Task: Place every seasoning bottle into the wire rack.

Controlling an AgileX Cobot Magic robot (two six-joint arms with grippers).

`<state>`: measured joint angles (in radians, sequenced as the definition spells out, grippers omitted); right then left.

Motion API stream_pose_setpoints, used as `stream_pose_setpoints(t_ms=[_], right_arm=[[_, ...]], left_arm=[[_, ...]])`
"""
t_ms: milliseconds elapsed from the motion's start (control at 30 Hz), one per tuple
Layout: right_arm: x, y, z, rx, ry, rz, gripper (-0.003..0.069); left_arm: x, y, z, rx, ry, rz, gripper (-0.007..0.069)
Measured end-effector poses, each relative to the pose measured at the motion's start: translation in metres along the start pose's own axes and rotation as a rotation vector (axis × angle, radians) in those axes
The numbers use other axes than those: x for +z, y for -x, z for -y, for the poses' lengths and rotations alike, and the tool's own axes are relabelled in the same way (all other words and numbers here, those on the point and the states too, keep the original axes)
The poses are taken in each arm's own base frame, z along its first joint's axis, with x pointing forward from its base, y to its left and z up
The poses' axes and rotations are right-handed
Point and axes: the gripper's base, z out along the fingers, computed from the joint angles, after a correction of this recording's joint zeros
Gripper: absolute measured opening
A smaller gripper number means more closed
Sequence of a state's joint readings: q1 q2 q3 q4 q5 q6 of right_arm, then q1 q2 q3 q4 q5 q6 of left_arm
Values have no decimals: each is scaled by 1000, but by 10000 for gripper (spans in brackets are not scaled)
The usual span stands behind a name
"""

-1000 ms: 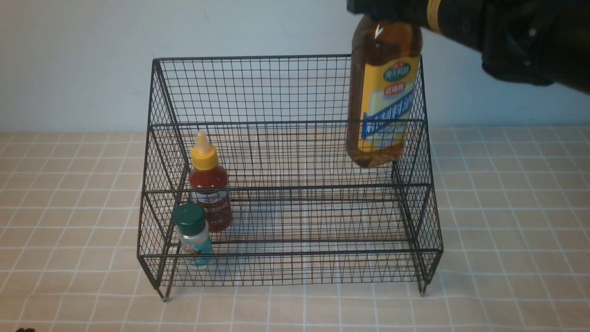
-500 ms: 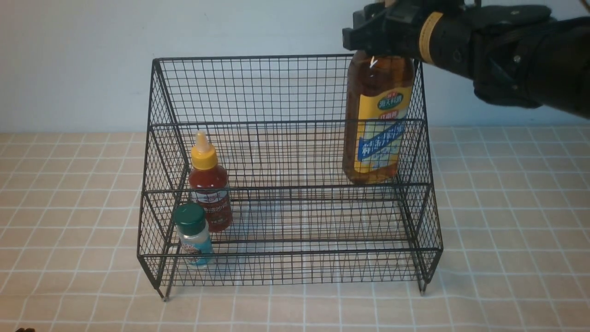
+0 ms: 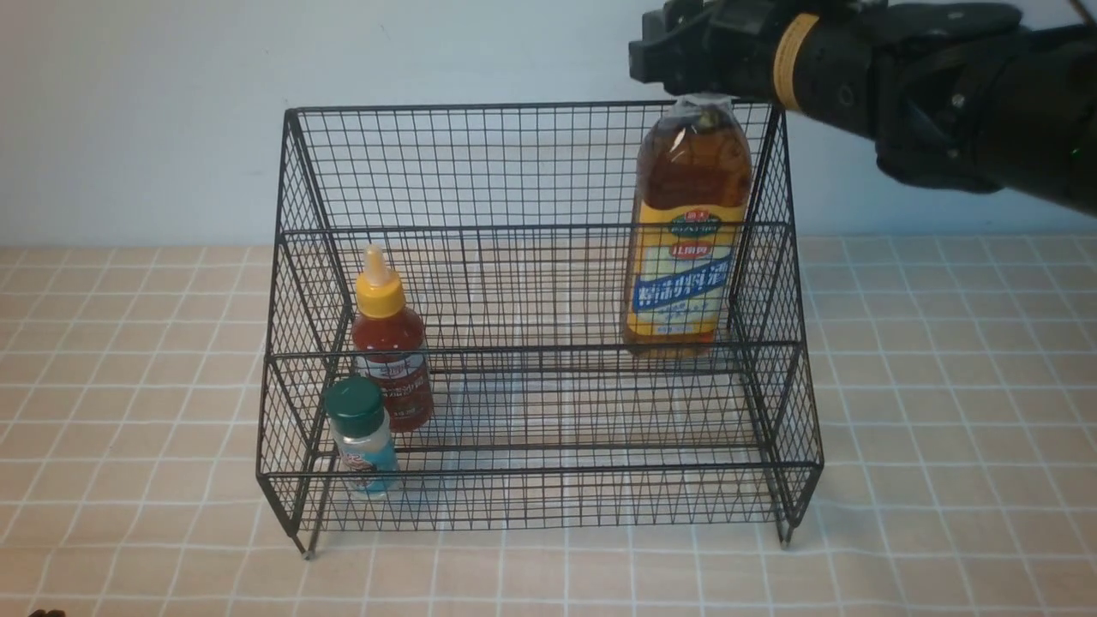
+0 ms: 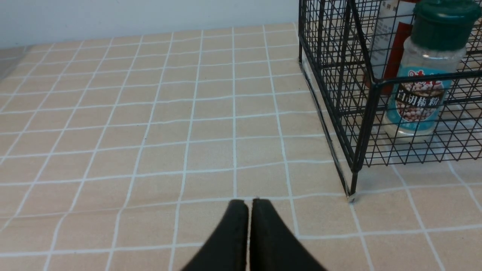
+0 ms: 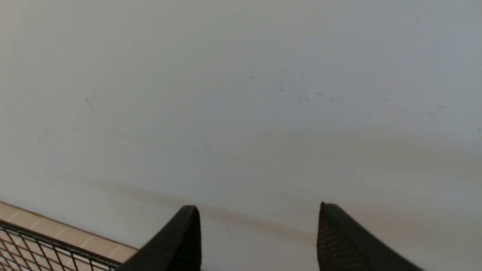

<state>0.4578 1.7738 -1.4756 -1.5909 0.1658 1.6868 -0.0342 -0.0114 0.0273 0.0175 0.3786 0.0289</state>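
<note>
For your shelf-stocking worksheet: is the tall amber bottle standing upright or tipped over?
Upright. The amber bottle stands on the wire rack's upper tier, cap upward, just under the right hand.

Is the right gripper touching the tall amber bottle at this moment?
Apart. The right wrist view shows the right gripper with jaws spread and nothing between them; the amber bottle stands in the wire rack.
</note>
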Motion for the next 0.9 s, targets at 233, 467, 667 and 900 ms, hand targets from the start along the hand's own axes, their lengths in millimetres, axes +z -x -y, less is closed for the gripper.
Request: stream_pose_setpoints(t_ms=[233, 467, 667, 900], right_arm=[[0, 0, 0, 0, 0, 1, 388], [-22, 25, -5, -8, 52, 63, 388], [-57, 59, -10, -67, 115, 159, 383], [-94, 89, -11, -231, 111, 264, 279]], left_arm=[[0, 0, 0, 0, 0, 0, -7], [0, 0, 0, 0, 0, 0, -7], [0, 0, 0, -1, 0, 0, -7], [0, 0, 0, -1, 0, 0, -7]])
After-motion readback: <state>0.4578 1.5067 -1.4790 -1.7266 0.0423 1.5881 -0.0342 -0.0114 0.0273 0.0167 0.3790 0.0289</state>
